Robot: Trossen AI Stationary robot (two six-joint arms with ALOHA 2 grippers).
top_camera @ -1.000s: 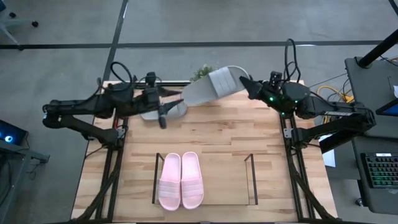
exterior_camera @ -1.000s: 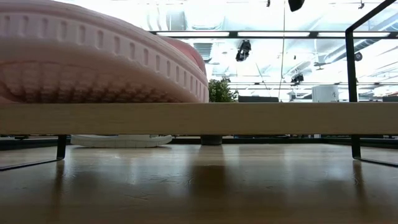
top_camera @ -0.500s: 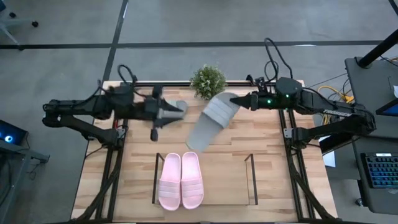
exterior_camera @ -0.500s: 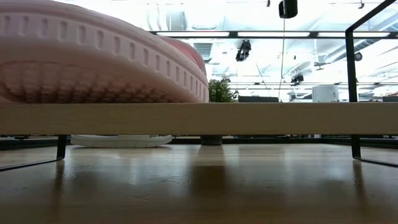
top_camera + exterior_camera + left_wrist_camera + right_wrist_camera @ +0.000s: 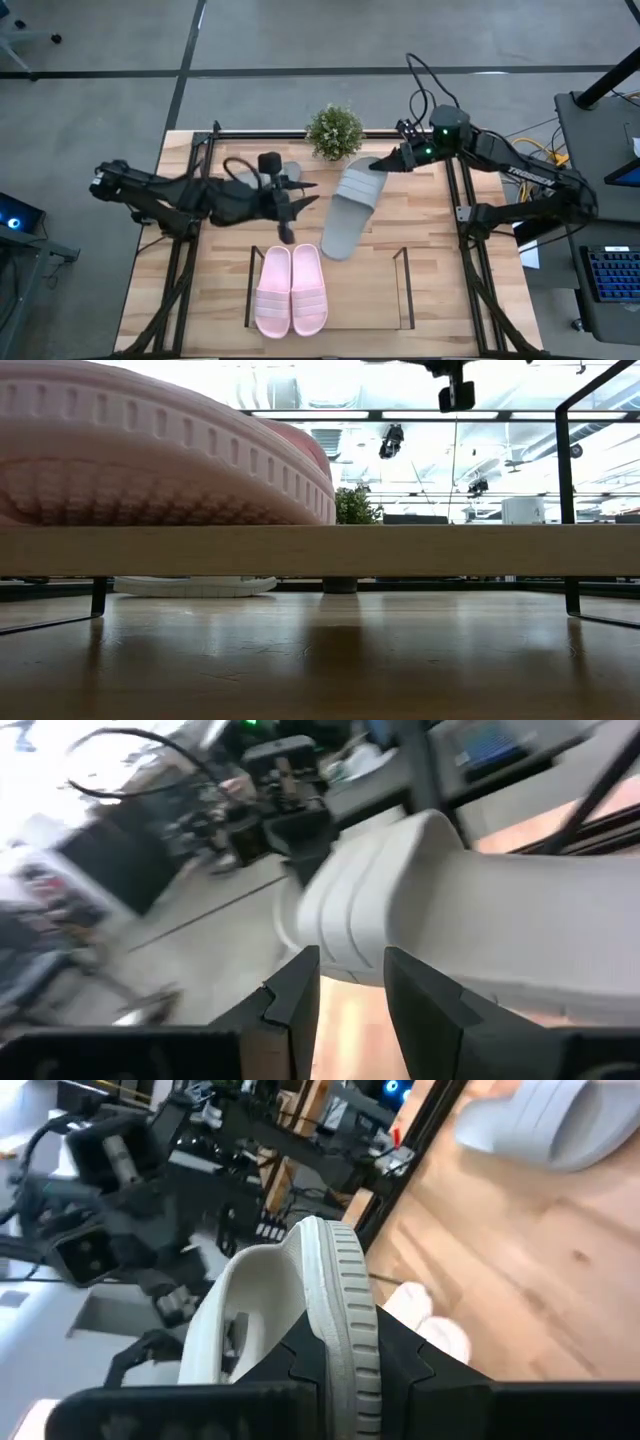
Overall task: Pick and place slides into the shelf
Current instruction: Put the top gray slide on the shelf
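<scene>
Two pink slides (image 5: 291, 290) sitting in shelf (image 5: 405, 290) at table's near edge. Right gripper (image 5: 385, 165) clamping grey slide's (image 5: 350, 197) toe mid-table, heel dangling: risking swing into wire upright. Left gripper (image 5: 300, 196) part-open beside it, crowding. Second grey slide (image 5: 288, 172) lying behind.

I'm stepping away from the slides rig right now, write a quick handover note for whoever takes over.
Right gripper: shut on a grey slide, gripped at one end and carried in the air between the plant and the shelf.
Left gripper: holds nothing, fingers apart, reaching toward that same grey slide from its left.
Pink pair: already side by side in the shelf's left half.
Second grey slide: on the table behind the left arm, partly hidden.
Done: two pink slides placed. Left: set down the carried grey slide in the shelf's free right half, then fetch the other grey one.
</scene>
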